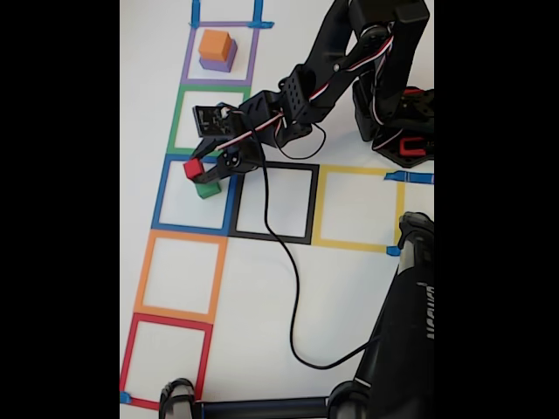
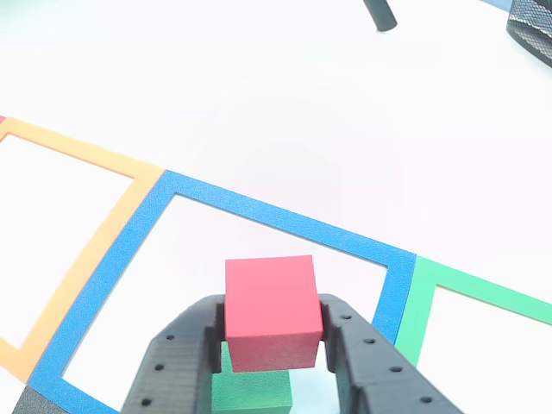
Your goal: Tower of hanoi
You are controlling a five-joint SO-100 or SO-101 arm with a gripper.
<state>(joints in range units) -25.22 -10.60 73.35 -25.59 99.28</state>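
Note:
My gripper (image 1: pixel 196 169) is shut on the red block (image 1: pixel 193 168), its black fingers (image 2: pixel 177 358) pressing both sides of the red block (image 2: pixel 272 312). Directly beneath sits the green block (image 1: pixel 207 188), inside the blue tape square (image 1: pixel 163 194); in the other view the green block (image 2: pixel 250 395) peeks out under the red one. I cannot tell whether red rests on green or hovers just above. The orange block (image 1: pixel 215 44) is stacked on the purple block (image 1: pixel 218 63) in the purple tape square (image 1: pixel 188 57) at the top of the fixed view.
Tape squares run in a column: purple, green (image 1: pixel 178 118), blue, orange (image 1: pixel 141 279), red (image 1: pixel 131 353); black (image 1: pixel 313 205) and yellow (image 1: pixel 358 244) squares lie to the right. The arm's base (image 1: pixel 397 113) stands at the upper right. A black cable (image 1: pixel 293 288) trails over the table; dark equipment (image 1: pixel 410 332) occupies the lower right.

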